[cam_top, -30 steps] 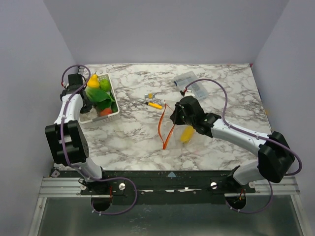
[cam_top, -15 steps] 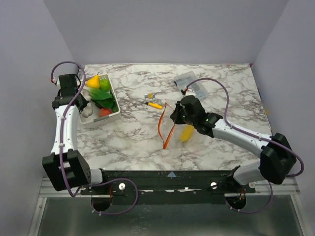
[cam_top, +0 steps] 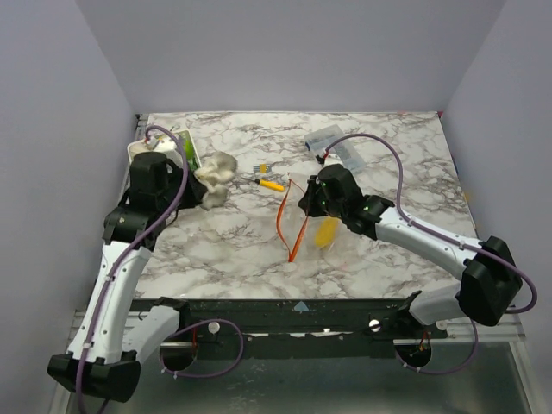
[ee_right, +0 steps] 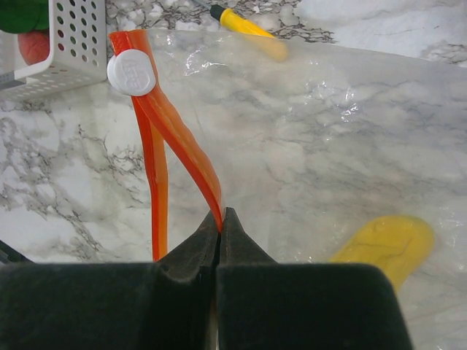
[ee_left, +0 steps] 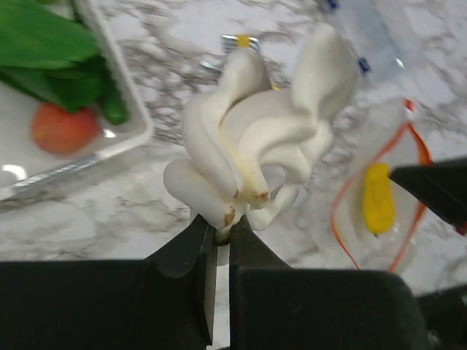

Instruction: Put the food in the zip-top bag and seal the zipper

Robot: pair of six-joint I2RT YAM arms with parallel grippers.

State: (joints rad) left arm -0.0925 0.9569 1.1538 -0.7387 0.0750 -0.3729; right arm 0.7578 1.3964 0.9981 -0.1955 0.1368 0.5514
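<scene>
Only writing: raised lettering on the white slider tab at one end of the zipper, too blurred to read. Right fingers are clenched on the zipper's orange-red strip, pinching one lip where the two lips part, so the mouth of the zip-top bag gapes. The bag is on the worktop at mid-table, and one yellow toy food lies inside it near the fingers. Left fingers are closed nearly all the way, gripping the white toy food by its stub end (lobed and ribbed, brown marks at the base). It is held up off the worktop, between the basket and the bag and apart from both. Just beyond the bag mouth lies a yellow-orange stick. Far left, the white basket holds a red piece and green leaves. At the far side sits a clear box with blue edges.
</scene>
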